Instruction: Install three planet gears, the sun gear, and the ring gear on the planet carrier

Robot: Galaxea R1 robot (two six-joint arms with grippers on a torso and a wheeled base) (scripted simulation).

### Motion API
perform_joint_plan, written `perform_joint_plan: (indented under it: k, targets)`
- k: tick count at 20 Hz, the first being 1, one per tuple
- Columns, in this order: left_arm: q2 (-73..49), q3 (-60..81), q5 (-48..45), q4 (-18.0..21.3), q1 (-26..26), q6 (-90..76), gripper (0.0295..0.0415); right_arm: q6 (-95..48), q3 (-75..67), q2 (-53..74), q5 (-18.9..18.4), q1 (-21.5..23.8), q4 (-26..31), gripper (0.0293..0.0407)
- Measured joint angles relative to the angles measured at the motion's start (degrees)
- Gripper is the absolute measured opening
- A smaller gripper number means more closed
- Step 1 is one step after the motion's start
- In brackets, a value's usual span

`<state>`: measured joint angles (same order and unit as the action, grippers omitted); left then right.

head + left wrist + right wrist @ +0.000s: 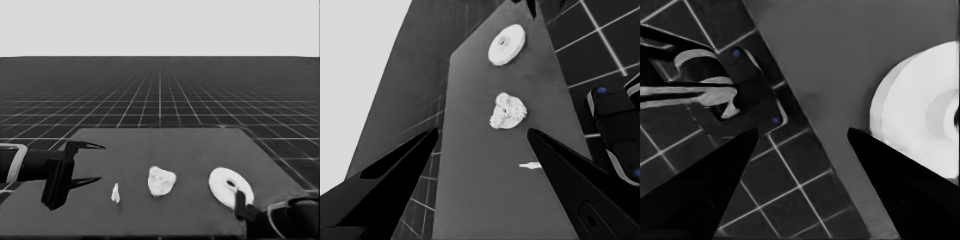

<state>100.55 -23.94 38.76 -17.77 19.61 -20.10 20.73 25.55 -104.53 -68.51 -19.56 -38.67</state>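
Observation:
The larger round part lies flat on the table's right side, its raised centre hole showing; it shows at the right side of the right wrist view. My right gripper is open at that part's near right edge, holding nothing. Small toothed gears sit bunched together at the table's middle on the smaller round part, which is mostly covered. In the left wrist view the gears show their teeth, with the larger round part beyond. My left gripper waits open over the table's left end.
A thin white piece lies between the left gripper and the gear cluster, also in the left wrist view. The table's right corner edge runs beside the right gripper, with dark machinery past it.

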Motion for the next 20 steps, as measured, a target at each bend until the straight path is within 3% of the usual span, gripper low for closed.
perform_joint_plan:
  k: [4,5,6,7,10,14,16,20]
  targets:
    - [0.0,0.0,0.0,0.0,0.0,0.0,0.0385,-2.3,-3.0,3.3,0.8,-0.7,-1.1,0.0385]
    - [0.0,0.0,0.0,0.0,0.0,0.0,0.0385,14.1,9.0,-1.0,-4.3,15.2,19.7,0.0396]
    - [0.0,0.0,0.0,0.0,0.0,0.0,0.0385,22.1,21.3,-6.4,-9.0,20.8,26.8,0.0393]
    - [0.0,0.0,0.0,0.0,0.0,0.0,0.0385,26.3,30.0,-10.5,-12.2,22.2,29.5,0.0389]
    - [0.0,0.0,0.0,0.0,0.0,0.0,0.0385,30.2,41.9,-16.2,-15.9,22.9,31.9,0.0385]
    - [0.0,0.0,0.0,0.0,0.0,0.0,0.0385,30.9,45.0,-17.8,-16.8,22.9,32.4,0.0385]
    - [0.0,0.0,0.0,0.0,0.0,0.0,0.0385,30.3,48.3,-19.5,-11.4,14.5,25.9,0.0385]
    - [0.0,0.0,0.0,0.0,0.0,0.0,0.0385,29.7,51.2,-21.1,-8.8,10.7,23.3,0.0385]
